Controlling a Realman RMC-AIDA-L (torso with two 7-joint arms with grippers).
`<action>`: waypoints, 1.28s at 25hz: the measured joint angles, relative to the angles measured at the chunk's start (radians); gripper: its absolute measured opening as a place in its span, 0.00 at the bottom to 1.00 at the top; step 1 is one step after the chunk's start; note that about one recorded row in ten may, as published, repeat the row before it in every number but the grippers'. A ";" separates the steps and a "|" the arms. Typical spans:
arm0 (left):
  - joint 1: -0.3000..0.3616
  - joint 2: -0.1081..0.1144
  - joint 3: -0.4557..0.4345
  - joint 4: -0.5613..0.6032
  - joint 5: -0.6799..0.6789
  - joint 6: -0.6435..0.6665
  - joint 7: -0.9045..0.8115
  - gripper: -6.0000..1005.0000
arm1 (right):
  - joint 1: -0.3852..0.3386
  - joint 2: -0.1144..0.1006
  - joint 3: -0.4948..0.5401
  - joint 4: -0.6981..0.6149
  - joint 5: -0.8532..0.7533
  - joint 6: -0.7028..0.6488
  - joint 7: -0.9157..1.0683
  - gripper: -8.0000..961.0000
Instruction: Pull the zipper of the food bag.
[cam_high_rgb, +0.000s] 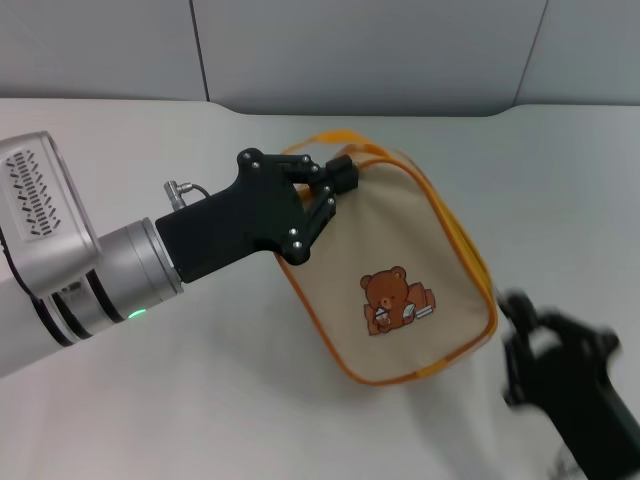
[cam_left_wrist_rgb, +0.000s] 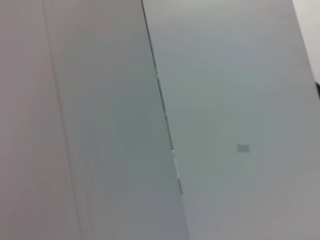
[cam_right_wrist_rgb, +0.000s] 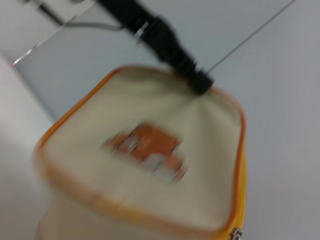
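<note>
right hand (cam_high_rgb: 520, 330) near food bag (cam_high_rgb: 400, 270), grip state unclear | left hand (cam_high_rgb: 335, 190) pinching bag's far corner | step: bracing | next: right hand reaches zipper (cam_right_wrist_rgb: 235, 233) pull on worktop (cam_high_rgb: 150, 400)-lying bag

My left arm (cam_high_rgb: 70, 250) is a thick silver-grey cylinder with a ribbed vent panel on its upper face, black rings round the wrist joint and a small green light (cam_high_rgb: 135, 314) glowing there. A thin grey cable with a metal plug (cam_high_rgb: 178, 188) leaves the black wrist block. My left pincer (cam_high_rgb: 335, 185) is matte black, built of flat angular plates and linkage bars dotted with small silvery screws. My right pincer (cam_high_rgb: 520, 335) is black too, blurred, its detail unreadable.
</note>
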 joint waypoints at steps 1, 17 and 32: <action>0.000 0.000 0.000 0.002 -0.004 0.000 -0.003 0.05 | -0.034 0.000 -0.015 -0.012 0.000 0.000 0.009 0.02; 0.063 0.000 -0.001 -0.004 -0.019 0.020 -0.004 0.01 | -0.032 -0.029 -0.018 -0.065 0.009 -0.153 0.469 0.07; 0.197 0.013 0.306 0.197 -0.008 0.121 -0.285 0.08 | 0.200 -0.028 -0.341 -0.955 -0.348 -0.375 2.111 0.78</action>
